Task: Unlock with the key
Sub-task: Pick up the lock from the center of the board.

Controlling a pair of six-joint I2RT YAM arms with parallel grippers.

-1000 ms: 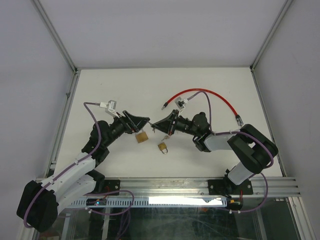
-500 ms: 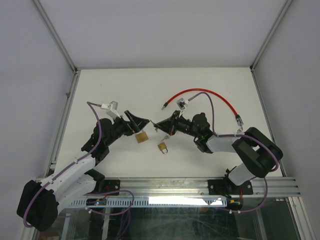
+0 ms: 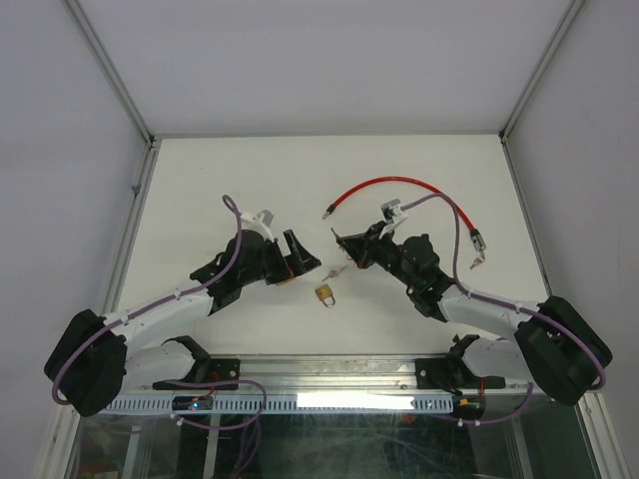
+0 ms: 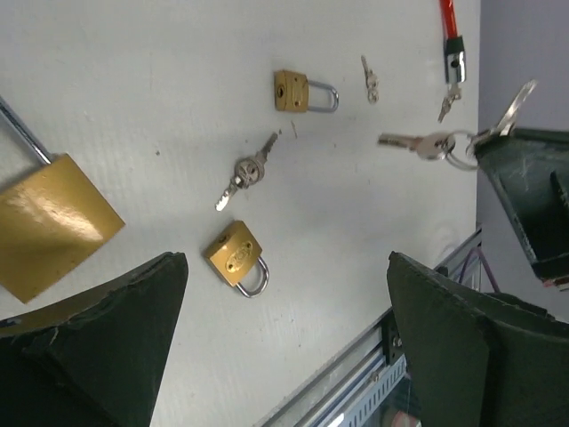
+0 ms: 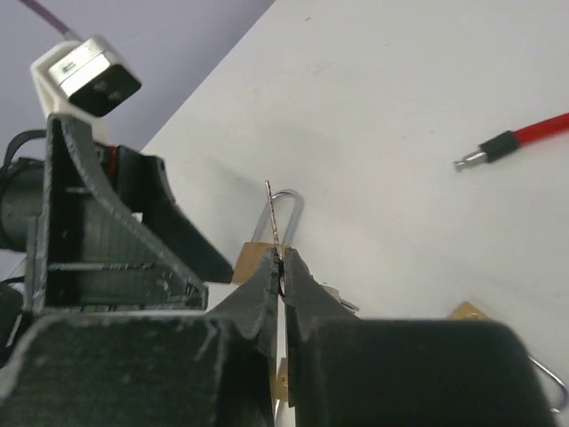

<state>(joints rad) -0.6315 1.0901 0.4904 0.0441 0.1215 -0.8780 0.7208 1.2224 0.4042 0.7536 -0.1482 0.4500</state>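
Left gripper [image 4: 286, 267] released, large padlock [image 4: 53, 227] beside its finger; right gripper [image 5: 283, 262] clenching key [image 4: 413, 142]

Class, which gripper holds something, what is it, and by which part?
The right gripper pinches a key by its head end, blade sticking out; a second key dangles from the ring. The left gripper, open, holds nothing.

Bright even light, faint soft shadows, sheen on big padlock [image 4: 53, 227], sharp focus
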